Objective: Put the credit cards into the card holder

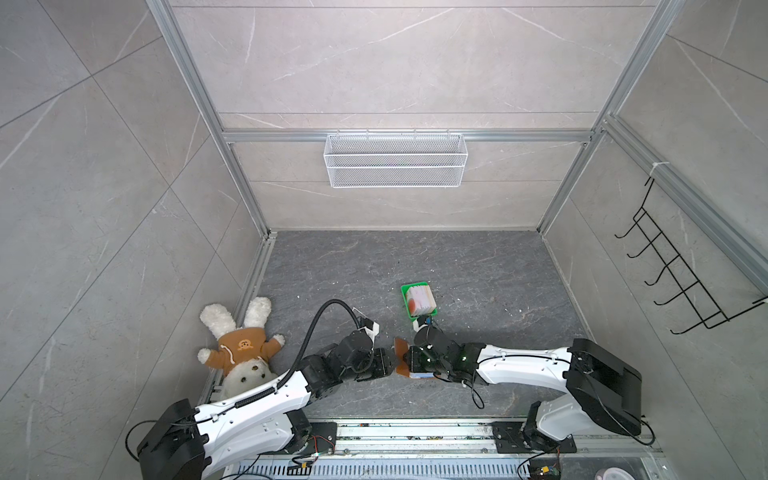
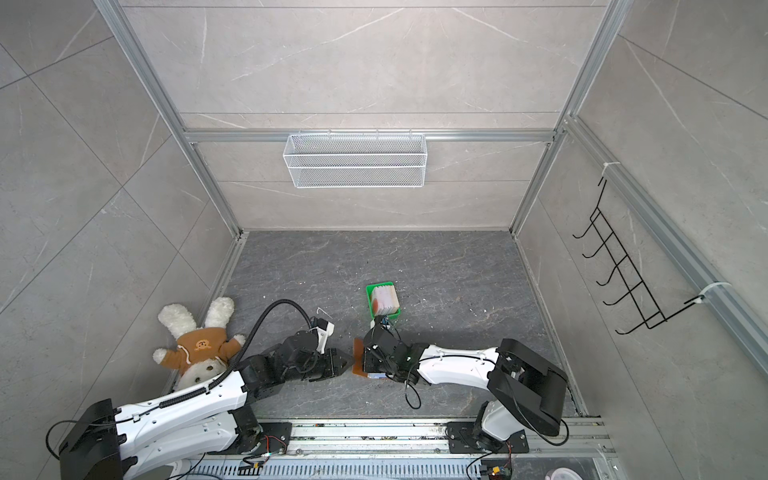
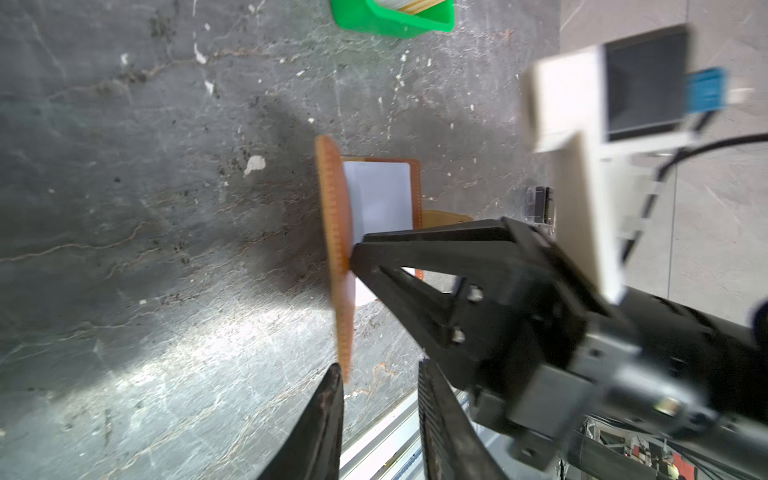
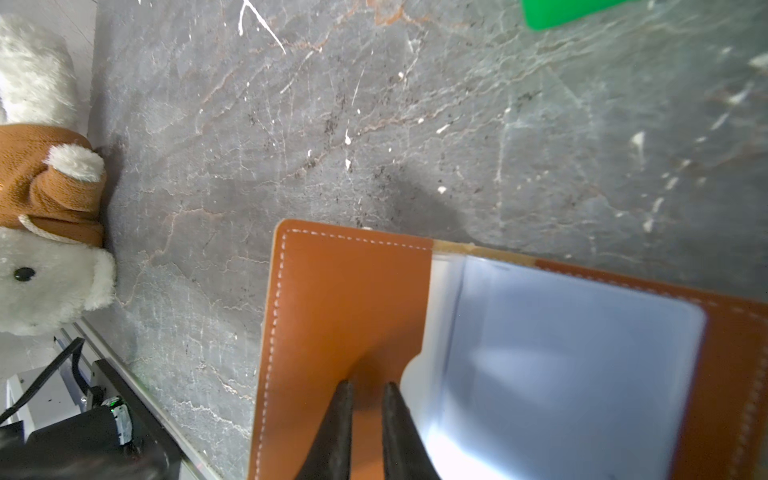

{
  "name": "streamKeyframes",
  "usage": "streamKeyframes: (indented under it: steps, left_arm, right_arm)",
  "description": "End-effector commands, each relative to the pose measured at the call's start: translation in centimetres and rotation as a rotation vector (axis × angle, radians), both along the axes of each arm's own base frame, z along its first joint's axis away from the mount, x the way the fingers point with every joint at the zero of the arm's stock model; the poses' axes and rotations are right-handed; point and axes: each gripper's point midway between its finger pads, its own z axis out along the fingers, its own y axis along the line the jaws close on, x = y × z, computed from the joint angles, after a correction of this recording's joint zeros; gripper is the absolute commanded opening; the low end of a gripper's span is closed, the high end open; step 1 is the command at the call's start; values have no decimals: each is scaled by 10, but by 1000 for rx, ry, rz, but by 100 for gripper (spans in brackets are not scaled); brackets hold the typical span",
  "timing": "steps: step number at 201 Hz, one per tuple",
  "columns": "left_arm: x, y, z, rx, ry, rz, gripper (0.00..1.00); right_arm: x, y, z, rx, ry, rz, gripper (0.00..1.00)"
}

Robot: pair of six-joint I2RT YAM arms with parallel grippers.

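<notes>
Card holder (image 1: 400, 353) lies open on the bench, near the green tray (image 1: 404, 291) that holds the credit cards (image 1: 420, 302). Step, likely: opening. Your right hand (image 4: 368, 390), almost clenched, props its cover (image 4: 345, 307); left hand (image 3: 379, 365) released, empty. Next: fetch one card, keeping the sleeve (image 4: 561, 332) exposed.

Card holder (image 4: 345, 299): smooth leather, white thread stitching; sleeve (image 4: 561, 353) glossy clear plastic. Tray (image 3: 374, 20): shiny plastic. Floor (image 1: 478, 270): matt veined stone, scuffed. Rabbit toy (image 1: 239, 345): fluffy plush. Basket (image 1: 395, 160): metal mesh.
</notes>
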Motion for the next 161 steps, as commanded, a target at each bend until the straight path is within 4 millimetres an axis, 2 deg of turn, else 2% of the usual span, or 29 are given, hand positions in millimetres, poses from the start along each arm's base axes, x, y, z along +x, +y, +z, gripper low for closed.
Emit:
streamKeyframes:
  steps: [1,35,87,112,161]
  left_arm:
    - [5,-6,22,-6,-67,-41,32]
    - [9,-17,26,13,-71,-81,30]
    - [16,-18,-11,96,-3,-58,25]
    - [20,-19,-16,79,-10,-44,25]
    - [25,-20,-39,136,22,-41,23]
  right_arm:
    - [-2,9,-3,-9,7,31,17]
    - [-2,8,-10,-51,22,33,17]
    - [0,3,-17,-80,32,4,17]
    - [0,0,-14,-69,40,-17,16]
    - [5,-6,-4,-63,36,-42,16]
